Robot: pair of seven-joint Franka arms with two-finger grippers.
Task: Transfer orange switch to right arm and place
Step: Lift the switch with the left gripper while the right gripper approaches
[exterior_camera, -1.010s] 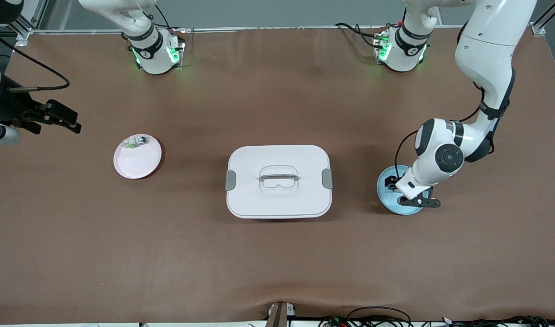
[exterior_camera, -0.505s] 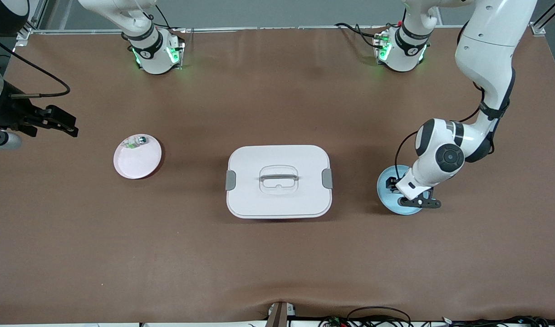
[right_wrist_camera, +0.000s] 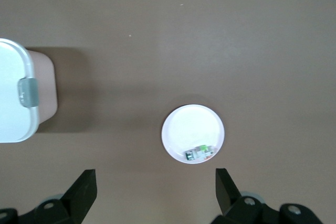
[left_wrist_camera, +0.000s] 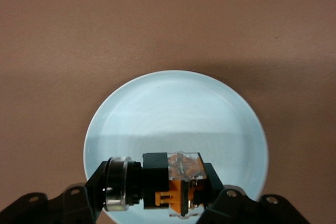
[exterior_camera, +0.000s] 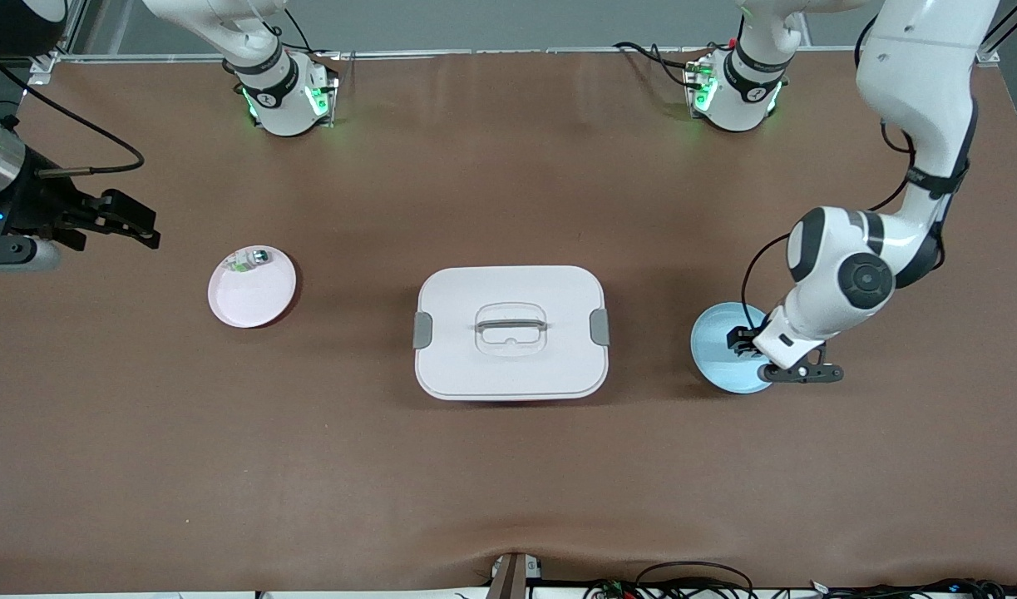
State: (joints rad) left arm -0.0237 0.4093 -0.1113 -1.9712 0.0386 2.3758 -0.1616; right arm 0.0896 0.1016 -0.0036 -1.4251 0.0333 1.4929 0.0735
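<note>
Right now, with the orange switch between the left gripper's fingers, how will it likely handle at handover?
The orange switch looks rigid and light, so the left gripper, over the blue plate, probably carries it easily. Its round metal collar may let it roll if dropped.

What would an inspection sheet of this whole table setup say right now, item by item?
Surface: brown table, a slight wrinkle at its near edge.
Job's things: orange switch gripped by the left gripper over the blue plate.
Clutter: white lidded box at the centre; pink plate toward the right arm's end, holding a small green-white part.
Grippers: left gripper shut on the switch; right gripper open, up in the air near the pink plate, waiting.
Cables: black cable along the left arm; loose wires at the near edge.
Surroundings: metal frame rails at the robots' end.
</note>
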